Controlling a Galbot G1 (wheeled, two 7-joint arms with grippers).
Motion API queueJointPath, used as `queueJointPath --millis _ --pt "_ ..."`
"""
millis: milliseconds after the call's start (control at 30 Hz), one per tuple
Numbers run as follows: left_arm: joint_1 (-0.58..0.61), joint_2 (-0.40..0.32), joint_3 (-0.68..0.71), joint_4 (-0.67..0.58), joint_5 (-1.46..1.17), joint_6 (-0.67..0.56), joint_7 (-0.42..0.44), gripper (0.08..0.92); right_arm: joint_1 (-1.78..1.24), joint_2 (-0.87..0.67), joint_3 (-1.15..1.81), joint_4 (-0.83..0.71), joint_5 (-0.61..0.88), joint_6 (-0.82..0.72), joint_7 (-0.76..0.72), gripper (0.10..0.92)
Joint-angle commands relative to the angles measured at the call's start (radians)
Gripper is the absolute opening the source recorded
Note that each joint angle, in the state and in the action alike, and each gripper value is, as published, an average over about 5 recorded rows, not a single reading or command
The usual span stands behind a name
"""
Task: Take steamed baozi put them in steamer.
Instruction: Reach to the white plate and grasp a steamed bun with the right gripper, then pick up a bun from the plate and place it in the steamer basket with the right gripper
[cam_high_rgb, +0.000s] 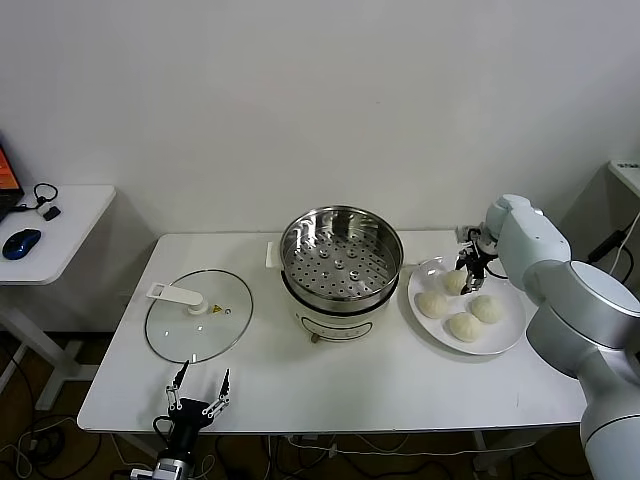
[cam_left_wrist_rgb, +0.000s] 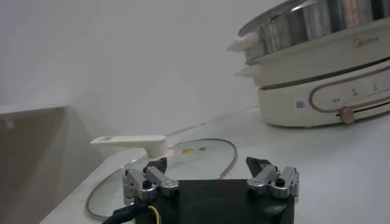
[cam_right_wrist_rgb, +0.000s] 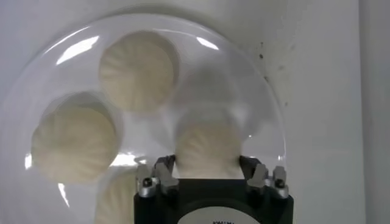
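Note:
Four cream-white baozi lie on a white plate (cam_high_rgb: 507, 338) right of the steamer (cam_high_rgb: 300, 272), a shiny perforated steel basket with nothing in it. My right gripper (cam_high_rgb: 468, 264) is down over the plate's back. Its fingers press both sides of the rear baozi (cam_high_rgb: 455, 283), which fills the gap between them in the right wrist view (cam_right_wrist_rgb: 207, 146). That bun still rests on the plate (cam_right_wrist_rgb: 247, 79). The other buns (cam_right_wrist_rgb: 137, 70) (cam_right_wrist_rgb: 73, 143) lie loose. My left gripper (cam_high_rgb: 198, 398) is open and empty at the table's front left edge.
The steamer sits on a white electric cooker base (cam_high_rgb: 335, 320), also in the left wrist view (cam_left_wrist_rgb: 323, 97). A flat glass lid (cam_high_rgb: 198, 318) with a white handle lies left of it. A side desk with a mouse (cam_high_rgb: 22, 242) stands at far left.

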Motion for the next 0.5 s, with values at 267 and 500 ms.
queueJointPath --millis 267,500 --pt "0.006 -0.001 -0.006 -0.006 -0.001 0.001 0.0 0.823 0.026 -0.013 0.0 0.026 0.001 0.011 -0.012 0.628" --pt "0.012 0.001 -0.013 -0.015 -0.002 0.003 0.0 0.823 0.129 -0.111 -0.209 0.212 0.164 0.007 -0.046 0.604"
